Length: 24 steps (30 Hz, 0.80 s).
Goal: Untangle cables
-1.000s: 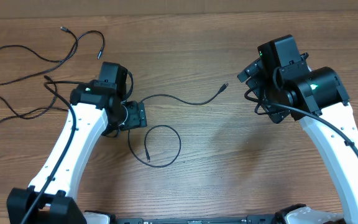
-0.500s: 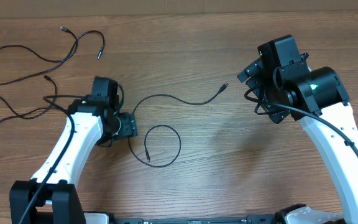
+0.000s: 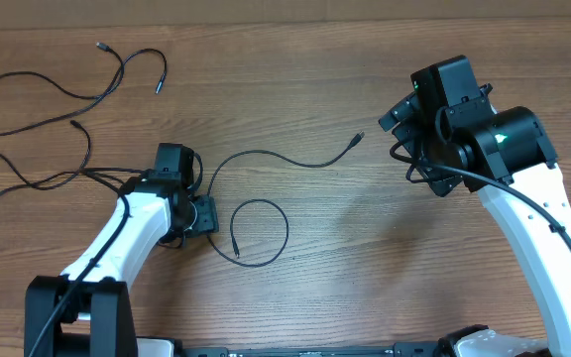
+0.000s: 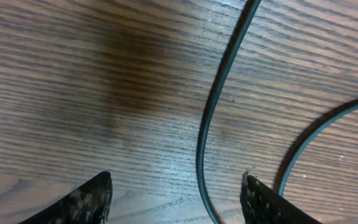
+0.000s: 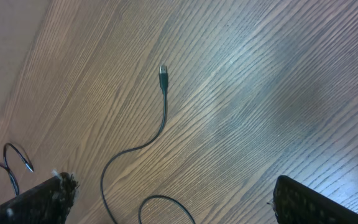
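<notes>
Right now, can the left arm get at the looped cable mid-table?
Probably yes: the left pincer hangs open right over the cable, one strand inside its gap, nothing in the way.

left claw [image 4: 176,190]: only the tips show, rest clipped at bottom edge; cable [image 4: 202,127] between them runs off top and bottom.

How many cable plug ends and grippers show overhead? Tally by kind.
cable plug ends: 5
grippers: 2, the left gripper and the right gripper
Total: 7
</notes>
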Each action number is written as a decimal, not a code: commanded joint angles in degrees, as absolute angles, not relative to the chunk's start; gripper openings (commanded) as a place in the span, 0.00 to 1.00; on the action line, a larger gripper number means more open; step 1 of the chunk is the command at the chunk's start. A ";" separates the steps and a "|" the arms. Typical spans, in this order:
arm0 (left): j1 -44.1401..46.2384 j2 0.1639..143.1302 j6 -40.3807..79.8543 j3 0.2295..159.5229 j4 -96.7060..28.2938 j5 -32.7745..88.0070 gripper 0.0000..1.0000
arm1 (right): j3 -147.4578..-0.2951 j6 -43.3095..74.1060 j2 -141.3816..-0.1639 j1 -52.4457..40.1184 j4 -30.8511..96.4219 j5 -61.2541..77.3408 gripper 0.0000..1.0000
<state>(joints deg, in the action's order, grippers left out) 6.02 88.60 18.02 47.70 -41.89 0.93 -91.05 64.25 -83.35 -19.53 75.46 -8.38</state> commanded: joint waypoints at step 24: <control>8.64 104.68 20.36 47.29 -35.70 2.02 0.04 | -91.18 63.77 -83.00 -19.38 75.16 -9.41 1.00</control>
<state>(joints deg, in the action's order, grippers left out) 8.54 98.32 19.57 51.16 -35.92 -2.39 -91.05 64.25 -83.35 -19.53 75.46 -8.38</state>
